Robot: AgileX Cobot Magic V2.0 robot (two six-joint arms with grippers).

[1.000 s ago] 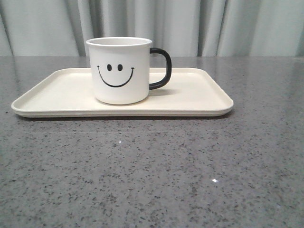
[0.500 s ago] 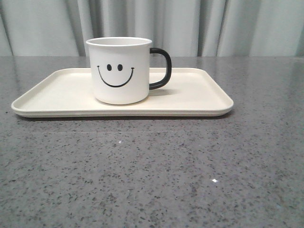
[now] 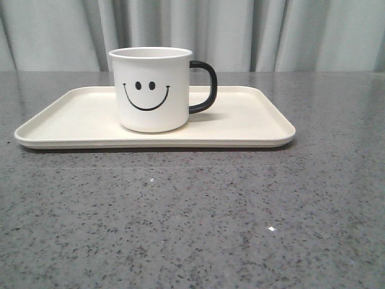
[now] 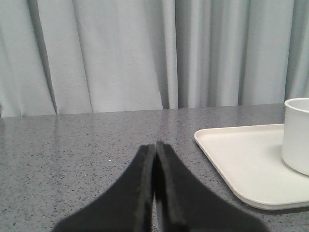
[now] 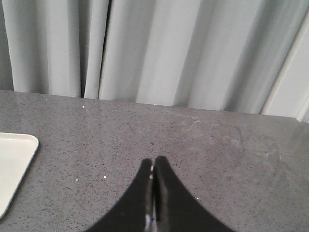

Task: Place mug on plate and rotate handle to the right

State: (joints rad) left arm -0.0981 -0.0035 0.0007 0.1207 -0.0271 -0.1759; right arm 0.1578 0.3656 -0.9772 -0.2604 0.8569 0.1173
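The white mug (image 3: 151, 89) with its black smiley face stands upright on the cream plate (image 3: 252, 123), at about the plate's middle. Its black handle (image 3: 204, 87) points to the right. The front view shows neither gripper. In the left wrist view my left gripper (image 4: 155, 145) is shut with nothing in it, over bare table short of the plate (image 4: 241, 159) and the mug (image 4: 297, 135). In the right wrist view my right gripper (image 5: 153, 162) is shut and empty, off to the side of the plate's corner (image 5: 14, 159).
A grey speckled table (image 3: 192, 229) stretches in front of and around the plate. Pale curtains (image 3: 252, 30) hang behind the table's far edge.
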